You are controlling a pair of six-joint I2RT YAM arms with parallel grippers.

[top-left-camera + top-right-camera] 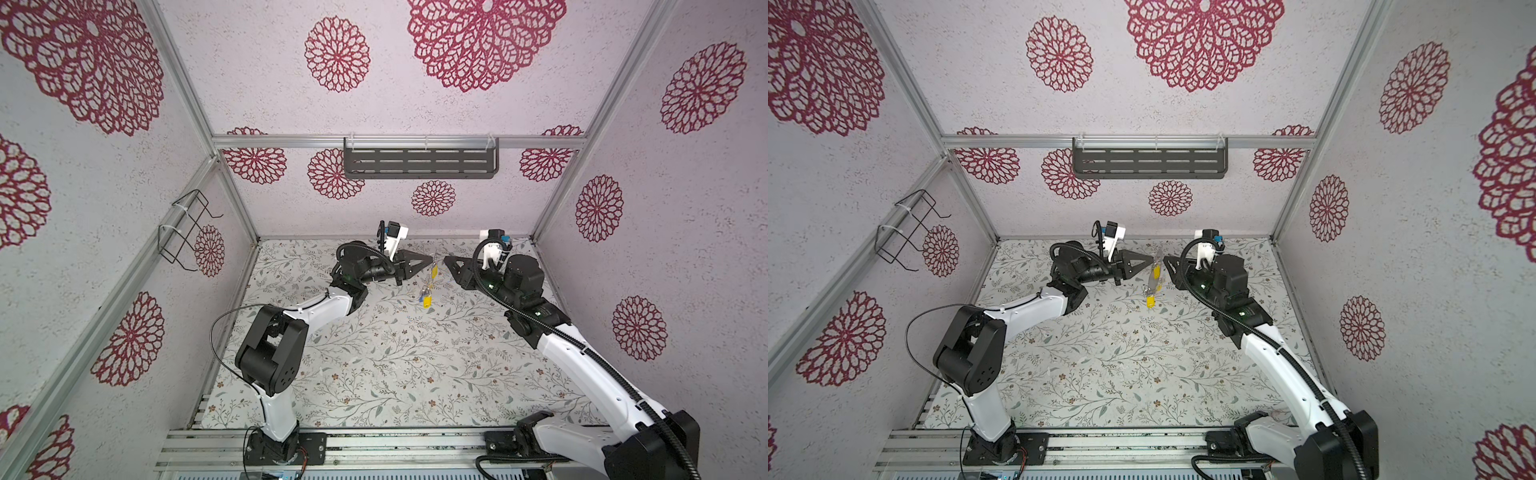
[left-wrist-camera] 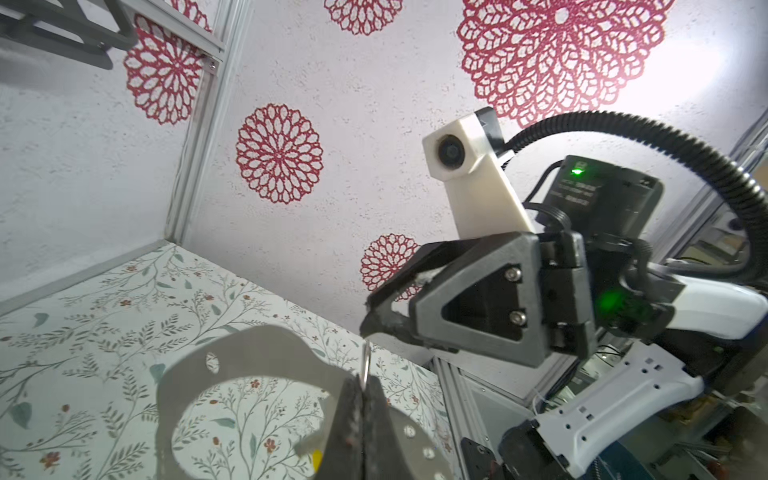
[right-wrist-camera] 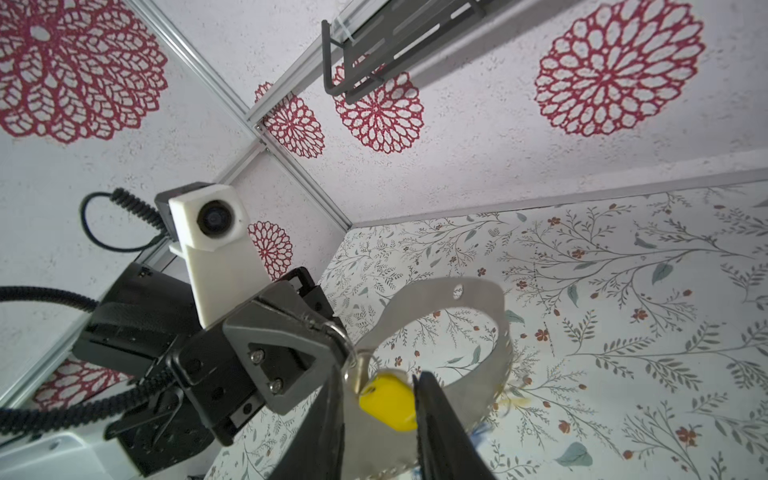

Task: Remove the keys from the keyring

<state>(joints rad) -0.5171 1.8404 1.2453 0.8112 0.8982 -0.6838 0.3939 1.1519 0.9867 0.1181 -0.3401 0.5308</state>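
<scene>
floral table [image 1: 374, 374] under keyring [image 3: 494, 328], left gripper [image 1: 428, 259] clamps a rim split ring [image 3: 338, 332] to hang it free, right gripper's [image 1: 447, 260] parted jaws face yellow key [image 3: 390, 403] for pulling.

You are viewing the keyring [image 2: 257, 353], a flat grey horseshoe plate with small rim holes, hanging upright in mid-air. The keys [image 1: 427, 302] are dangling from it: one yellow tag [image 3: 390, 401] is lying against the plate, others, yellow and blue, are clustering below.
</scene>
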